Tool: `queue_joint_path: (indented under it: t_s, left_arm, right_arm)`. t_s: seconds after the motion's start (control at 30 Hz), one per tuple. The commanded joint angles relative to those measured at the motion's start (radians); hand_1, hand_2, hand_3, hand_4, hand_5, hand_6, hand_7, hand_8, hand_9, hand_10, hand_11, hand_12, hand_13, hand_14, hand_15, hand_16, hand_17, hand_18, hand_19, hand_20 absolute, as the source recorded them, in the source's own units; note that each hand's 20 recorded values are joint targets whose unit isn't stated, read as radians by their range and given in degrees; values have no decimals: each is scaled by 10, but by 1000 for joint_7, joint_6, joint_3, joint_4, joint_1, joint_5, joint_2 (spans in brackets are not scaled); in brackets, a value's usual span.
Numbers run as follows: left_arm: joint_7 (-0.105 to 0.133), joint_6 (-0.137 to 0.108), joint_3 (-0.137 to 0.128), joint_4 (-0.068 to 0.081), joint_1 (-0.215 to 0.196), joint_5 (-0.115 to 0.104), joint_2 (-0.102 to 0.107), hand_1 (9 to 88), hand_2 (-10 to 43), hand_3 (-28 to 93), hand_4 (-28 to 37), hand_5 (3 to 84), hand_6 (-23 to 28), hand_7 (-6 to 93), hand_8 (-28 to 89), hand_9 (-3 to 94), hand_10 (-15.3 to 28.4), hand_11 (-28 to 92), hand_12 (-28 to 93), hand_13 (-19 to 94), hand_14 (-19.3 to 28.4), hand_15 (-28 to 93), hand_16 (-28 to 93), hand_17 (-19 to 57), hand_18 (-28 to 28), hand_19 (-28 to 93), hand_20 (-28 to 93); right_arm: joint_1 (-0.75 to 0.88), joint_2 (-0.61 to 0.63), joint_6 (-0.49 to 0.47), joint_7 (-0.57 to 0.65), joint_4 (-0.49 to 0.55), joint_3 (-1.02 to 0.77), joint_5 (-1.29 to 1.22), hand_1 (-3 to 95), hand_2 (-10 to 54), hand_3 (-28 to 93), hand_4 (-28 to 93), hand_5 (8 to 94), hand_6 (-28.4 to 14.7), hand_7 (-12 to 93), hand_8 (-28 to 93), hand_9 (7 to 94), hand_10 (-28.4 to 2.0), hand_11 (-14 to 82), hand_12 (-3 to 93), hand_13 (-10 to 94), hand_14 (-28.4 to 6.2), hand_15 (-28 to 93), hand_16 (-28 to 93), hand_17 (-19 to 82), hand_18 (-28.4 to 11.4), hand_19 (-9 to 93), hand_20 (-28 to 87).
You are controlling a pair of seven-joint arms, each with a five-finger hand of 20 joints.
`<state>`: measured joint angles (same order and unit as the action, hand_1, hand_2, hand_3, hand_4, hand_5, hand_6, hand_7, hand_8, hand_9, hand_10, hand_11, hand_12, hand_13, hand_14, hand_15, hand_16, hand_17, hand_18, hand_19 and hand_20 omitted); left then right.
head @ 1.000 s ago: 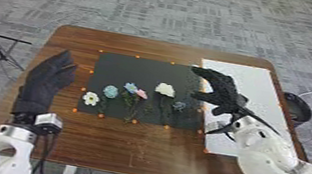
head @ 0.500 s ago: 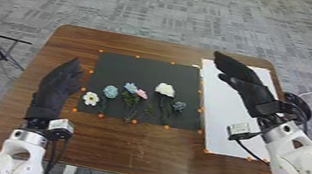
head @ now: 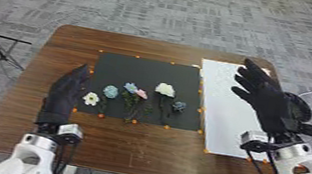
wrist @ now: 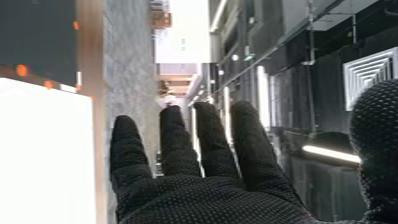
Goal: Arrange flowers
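- Black left robot hand (head: 63, 93): it is held near the bench's (head: 138, 148) left edge, beside the dark mat (head: 129, 65), with fingers straight and nothing grasped.
- Small white flower (head: 91, 98), then blue flower (head: 110, 92): both are laid on the mat.
- Pink flower (head: 141, 94): it is laid mid-mat, close against a pale blue flower (head: 131, 87).
- Large white flower (head: 165, 90) and dusty blue flower (head: 178, 106): both are laid in the mat's right half.
- White sheet (head: 226, 101): it is laid right of the mat; no writing can be read on either.
- Right robot hand (head: 263, 94): released, fingers extended, it is held over the sheet's outer side. The step in hand is judged to be a pause between placements; if more arranging is wanted, a stem should be approached from above and pinched gently, so that neighbouring blooms are not dragged.
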<state>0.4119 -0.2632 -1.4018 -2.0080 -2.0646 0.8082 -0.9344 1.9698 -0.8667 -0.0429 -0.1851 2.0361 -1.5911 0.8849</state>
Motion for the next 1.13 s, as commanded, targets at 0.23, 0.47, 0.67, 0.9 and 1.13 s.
queue_joint_path:
  t_s: [0.23, 0.47, 0.67, 0.9, 1.13]
  left_arm:
    - [10, 14, 7, -19, 23, 24, 3, 261, -65, 675, -276, 287, 33, 161, -77, 193, 101, 160, 194, 140, 115, 150, 68, -89, 163, 321, 104]
    - [13, 33, 25, -5, 72, 18, 33, 268, -64, 672, -269, 289, 39, 155, -74, 190, 106, 157, 193, 140, 109, 136, 63, -66, 125, 309, 103]
    - [1, 33, -1, -37, -3, 25, 27, 269, -62, 671, -265, 290, 40, 155, -73, 194, 108, 162, 191, 150, 102, 136, 57, -64, 130, 315, 111]
    - [-26, 31, 22, -36, -12, 28, -9, 264, -49, 671, -264, 274, 30, 166, -74, 190, 102, 163, 191, 147, 111, 149, 58, -92, 157, 317, 110]
    - [-26, 50, 27, -33, 1, 19, -16, 245, -42, 637, -279, 269, 27, 169, -78, 186, 98, 154, 198, 137, 111, 137, 66, -115, 191, 329, 108]
  right_arm:
    - [112, 56, 29, -30, 43, -16, -110, 128, -31, 783, -227, 247, -45, 28, -60, 235, -112, -17, 201, 149, -106, -96, 368, -93, -184, 258, 104]
    - [152, 110, 109, -63, 73, -16, -177, 119, -22, 783, -227, 232, -51, 26, -47, 222, -117, -20, 200, 146, -108, -108, 382, -109, -198, 282, 69]
    - [151, 23, 102, -22, 84, 10, -114, 131, -19, 799, -230, 252, -42, 46, -57, 240, -116, -13, 206, 160, -101, -97, 391, -101, -178, 276, 70]
    - [64, -7, 60, 13, 41, 91, -116, 132, -18, 800, -231, 262, -48, 53, -62, 255, -123, -6, 209, 174, -105, -81, 399, -100, -178, 281, 80]
    - [48, -33, 67, -14, 36, 92, -128, 134, -15, 797, -228, 260, -49, 48, -57, 250, -121, -8, 212, 166, -102, -86, 398, -105, -177, 283, 82]
